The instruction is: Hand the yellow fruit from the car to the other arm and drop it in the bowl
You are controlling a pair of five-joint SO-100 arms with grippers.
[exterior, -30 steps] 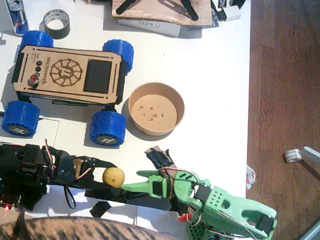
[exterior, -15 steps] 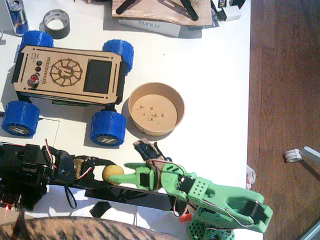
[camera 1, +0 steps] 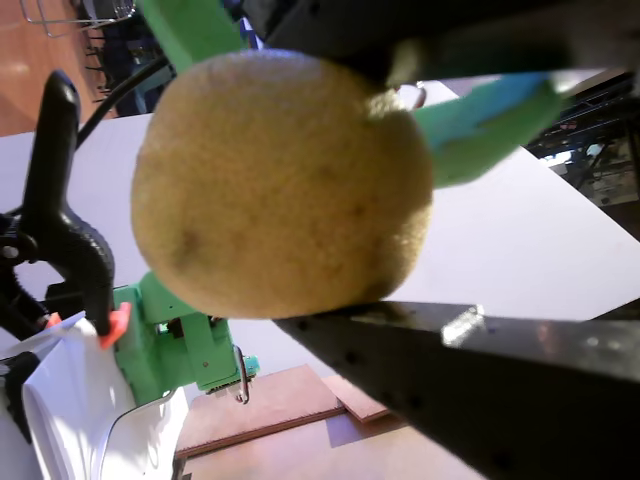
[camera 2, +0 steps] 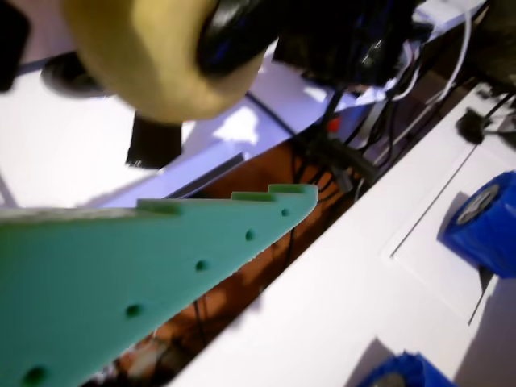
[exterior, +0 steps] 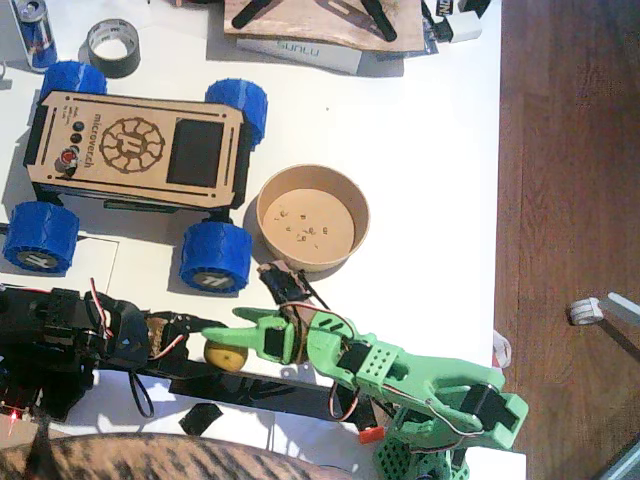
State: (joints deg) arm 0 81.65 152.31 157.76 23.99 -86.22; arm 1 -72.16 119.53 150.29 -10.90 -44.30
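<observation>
Beside the tan bowl (exterior: 313, 218), the car (exterior: 138, 150) is tan wood with blue wheels, a black panel and a gear pattern. The yellow fruit (exterior: 226, 356) is dull, mottled yellow.

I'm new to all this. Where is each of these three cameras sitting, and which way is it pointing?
Fixed view: overhead, looking down on the table, the car and the bowl; both arms show, black left gripper meeting green right gripper at the yellow fruit.
A wrist view: on the black arm, facing the yellow fruit close up; its dark finger crosses below, green fingertips behind.
Another wrist view: on the green arm, along its green finger.
Shared: the yellow fruit.
</observation>
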